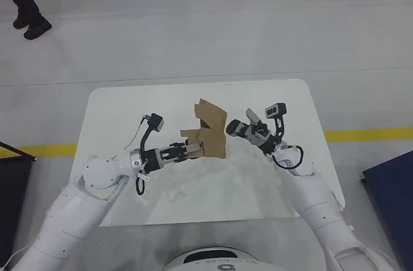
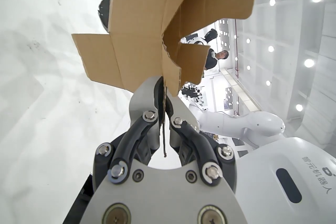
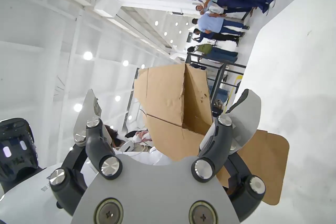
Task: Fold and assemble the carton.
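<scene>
A brown cardboard carton [image 1: 211,129], partly folded with loose flaps, is held above the middle of the white table [image 1: 125,108]. My left gripper [image 1: 190,150] is shut on the edge of one carton panel [image 2: 147,33]; the cardboard runs between its fingers [image 2: 164,101]. My right gripper [image 1: 232,127] stands open at the carton's other side. In the right wrist view the carton [image 3: 173,107] lies between the spread fingers [image 3: 245,109], one flap passing behind a finger; I cannot tell if they touch it.
The table's far edge and right edge [image 1: 321,129] are near the arms. A yellow floor line [image 1: 376,134] runs past the table, and a dark blue bin [image 1: 399,196] stands at the right. People stand far off in the room.
</scene>
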